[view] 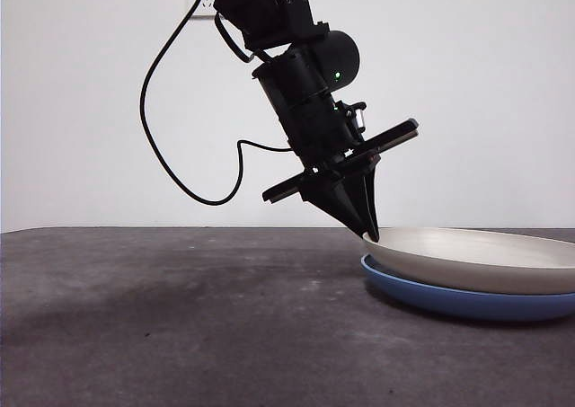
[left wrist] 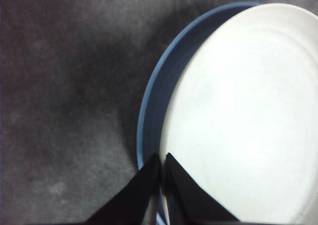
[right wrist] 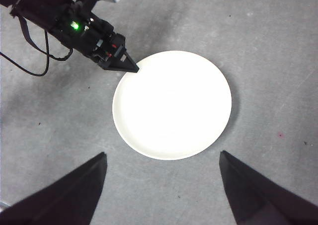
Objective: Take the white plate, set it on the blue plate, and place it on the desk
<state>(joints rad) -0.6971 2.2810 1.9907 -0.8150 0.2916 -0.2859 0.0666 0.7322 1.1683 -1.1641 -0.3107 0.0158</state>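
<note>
White plate (left wrist: pixel 238 115) rests on blue plate (left wrist: pixel 151 101); left gripper (left wrist: pixel 162 160) pinches its near rim, right gripper (right wrist: pixel 161 170) spread wide overhead.

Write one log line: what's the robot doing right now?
left pincer: shut on white plate rim | white plate: on blue plate | right pincer: open, above
</note>
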